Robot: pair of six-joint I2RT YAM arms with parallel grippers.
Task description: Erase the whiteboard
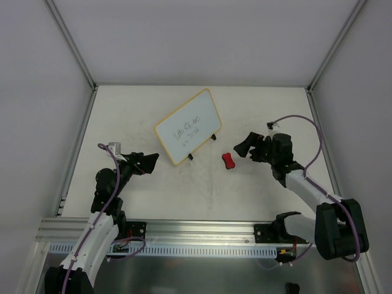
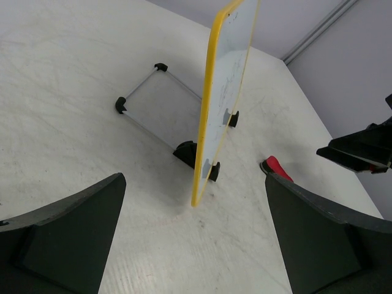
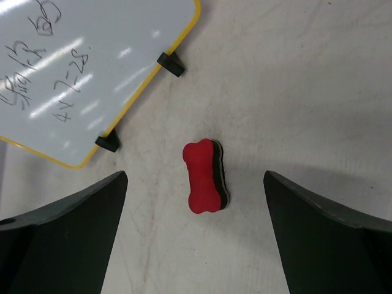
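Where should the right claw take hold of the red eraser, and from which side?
At the narrow waist of the red eraser, from above. It lies flat, its long axis running between the fingers of the open right claw, so they would close across the pinched middle of its bone shape.

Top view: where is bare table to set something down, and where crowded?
Free: the white table's far strip behind the yellow-framed whiteboard, and the near middle bordered by left gripper, right gripper and aluminium rail. Tight: around the red bone-shaped eraser, between whiteboard and right gripper.
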